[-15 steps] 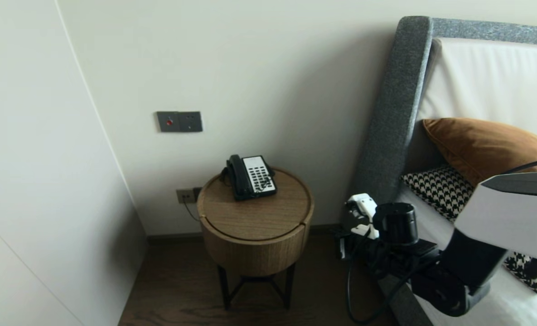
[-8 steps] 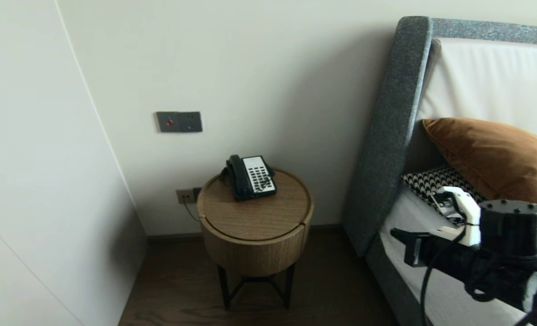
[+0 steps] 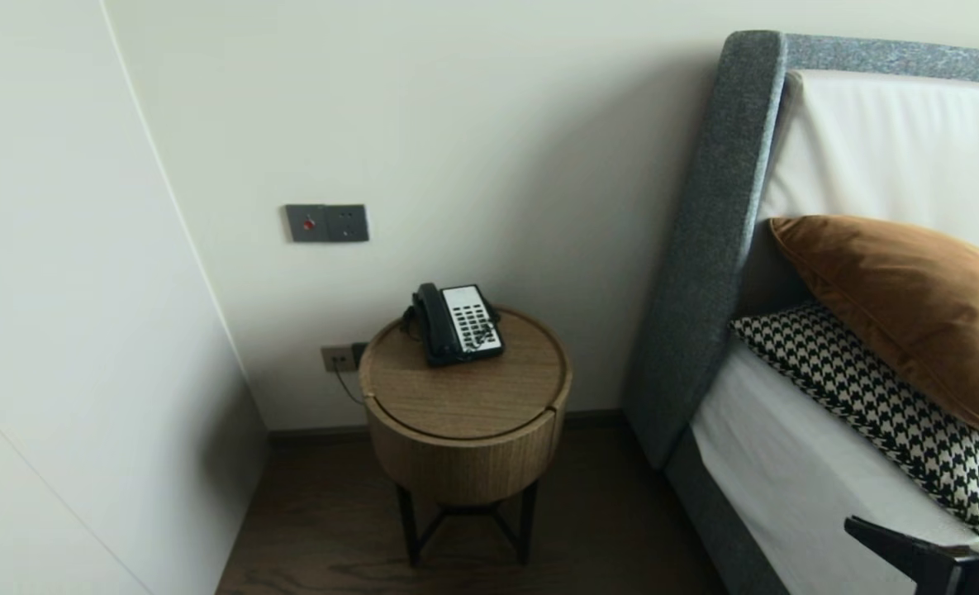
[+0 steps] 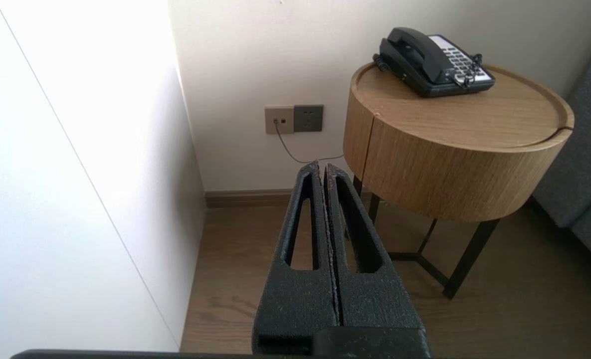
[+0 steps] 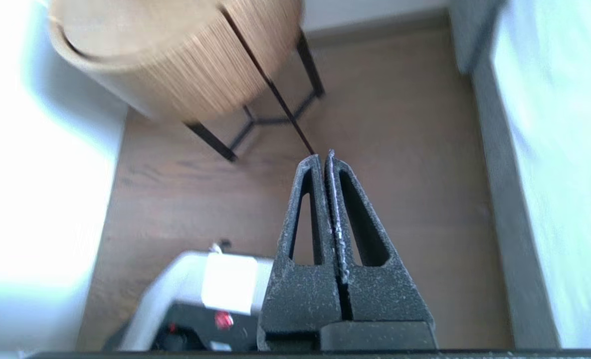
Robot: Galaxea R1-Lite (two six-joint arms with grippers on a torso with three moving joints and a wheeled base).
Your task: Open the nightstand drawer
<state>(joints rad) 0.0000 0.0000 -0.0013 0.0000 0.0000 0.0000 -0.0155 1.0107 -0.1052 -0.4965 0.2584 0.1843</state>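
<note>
Left gripper and right gripper are both closed on nothing (no object lies within reach), poised over the floor short of the round side table. The telephone sits at its back edge by the wall, likely to keep close to the socket.

- The left gripper is held out in front on the robot's left side, aimed ahead and a little downward.
- Its two black fingers are pressed flat together from root to tip, with nothing between them.
- The right gripper points forward and moderately downward, and its fingers are also closed tight along their full length, holding nothing.
- Only a dark end piece of the right arm shows, low at the near right corner of the head view.
- Beneath the right gripper, part of the robot's white and black base is in sight.
</note>
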